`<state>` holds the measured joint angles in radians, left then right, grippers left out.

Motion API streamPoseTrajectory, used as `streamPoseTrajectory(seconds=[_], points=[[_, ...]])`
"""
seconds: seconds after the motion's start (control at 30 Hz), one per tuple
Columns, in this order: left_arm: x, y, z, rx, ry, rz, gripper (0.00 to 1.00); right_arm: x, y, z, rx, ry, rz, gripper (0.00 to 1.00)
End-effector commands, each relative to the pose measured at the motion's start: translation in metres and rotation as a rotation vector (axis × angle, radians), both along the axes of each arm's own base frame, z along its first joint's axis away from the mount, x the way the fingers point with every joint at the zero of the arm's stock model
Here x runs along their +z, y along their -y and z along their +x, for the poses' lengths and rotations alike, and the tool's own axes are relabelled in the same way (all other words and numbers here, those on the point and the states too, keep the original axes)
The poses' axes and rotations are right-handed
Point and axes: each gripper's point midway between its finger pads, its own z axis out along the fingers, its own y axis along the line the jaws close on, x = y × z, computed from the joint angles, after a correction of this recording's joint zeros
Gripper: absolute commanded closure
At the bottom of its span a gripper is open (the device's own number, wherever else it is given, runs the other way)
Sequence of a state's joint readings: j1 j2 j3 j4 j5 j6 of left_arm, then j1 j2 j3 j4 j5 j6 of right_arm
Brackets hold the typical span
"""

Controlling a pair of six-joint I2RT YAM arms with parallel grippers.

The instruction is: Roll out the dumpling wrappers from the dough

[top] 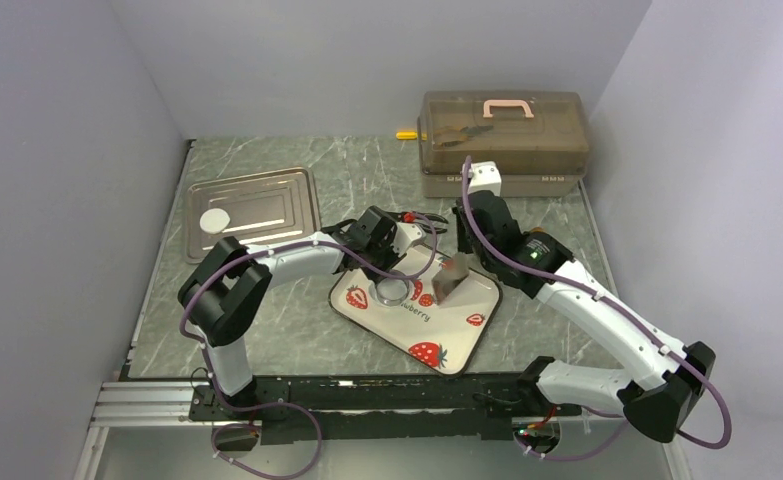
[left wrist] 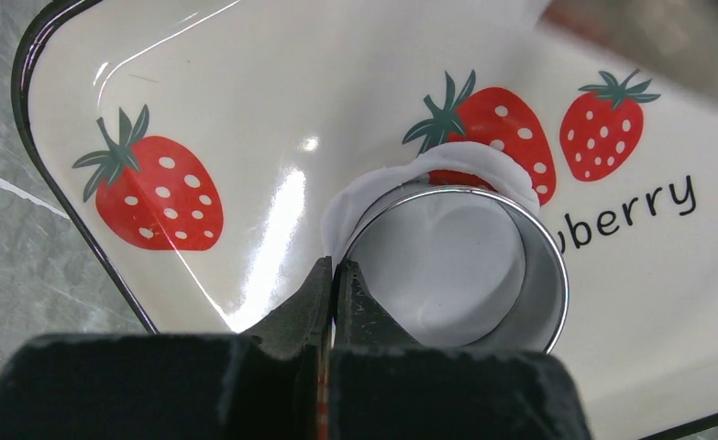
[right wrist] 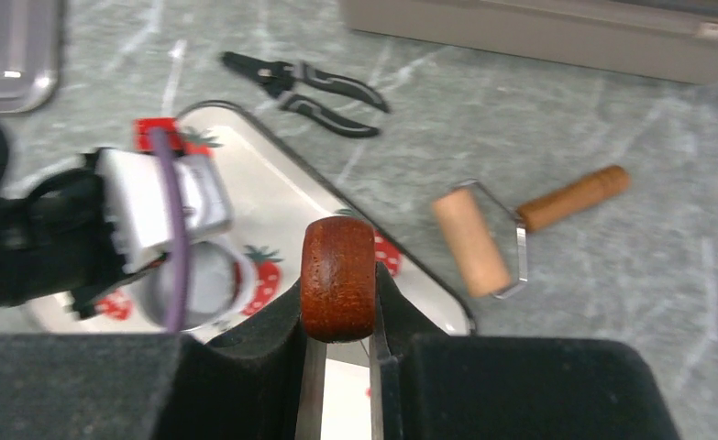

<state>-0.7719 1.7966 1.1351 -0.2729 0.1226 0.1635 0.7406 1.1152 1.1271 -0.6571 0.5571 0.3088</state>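
The dough (left wrist: 469, 163) lies as one flattened white patch on the strawberry plate (top: 457, 338), near the plate's far-left corner, partly covering a printed strawberry. A ring cutter (left wrist: 540, 284) stands upright on it, so that white shows inside the ring and a thin flap pokes out past its far rim. The left gripper (left wrist: 335, 275) has its fingers pinched together at the ring's near wall, and as far as the wrist view shows, that thin wall is what they hold. The right gripper (right wrist: 338, 307) clamps narrowly round the red-brown wooden handle of a scraper (right wrist: 337, 266), whose metal blade hangs down over the plate, just beside the ring but apart from it. The step in hand looks like cutting a round from the flattened patch, not rolling: the wooden roller (right wrist: 472, 243) lies on the table, well away from both grippers. The next move probably calls for a firm, level press of the ring through the dough. The ring should then come straight up, with the scraper ready to free the round or the trimmings, since soft dough may cling. By count there is one patch of dough and one finished wrapper (top: 214, 221), which sits on the metal tray (top: 277, 200) at the far left. There is also one ring, one scraper, one roller and one pair of pliers (right wrist: 309, 84).
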Motion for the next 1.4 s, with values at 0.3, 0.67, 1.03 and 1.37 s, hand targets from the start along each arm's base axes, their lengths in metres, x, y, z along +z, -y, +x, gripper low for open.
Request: streamPoseTrajectory(seconds=[0.3, 0.67, 1.03, 1.37], points=[[-0.002, -0.006, 0.005, 0.034, 0.021, 0.019, 1.0, 0.02, -0.063, 0.015, 0.07, 0.049, 0.394, 1.0], [-0.005, -0.006, 0.004, 0.025, 0.017, 0.021, 1.0, -0.019, -0.041, 0.016, -0.001, 0.058, 0.185, 1.0], [-0.005, -0.014, 0.013, -0.003, 0.085, 0.062, 1.0, -0.005, 0.045, 0.018, -0.166, 0.059, -0.217, 1.0], [0.0, -0.004, 0.009, -0.095, 0.084, 0.04, 1.0, 0.024, 0.069, 0.02, -0.169, 0.097, -0.148, 1.0]])
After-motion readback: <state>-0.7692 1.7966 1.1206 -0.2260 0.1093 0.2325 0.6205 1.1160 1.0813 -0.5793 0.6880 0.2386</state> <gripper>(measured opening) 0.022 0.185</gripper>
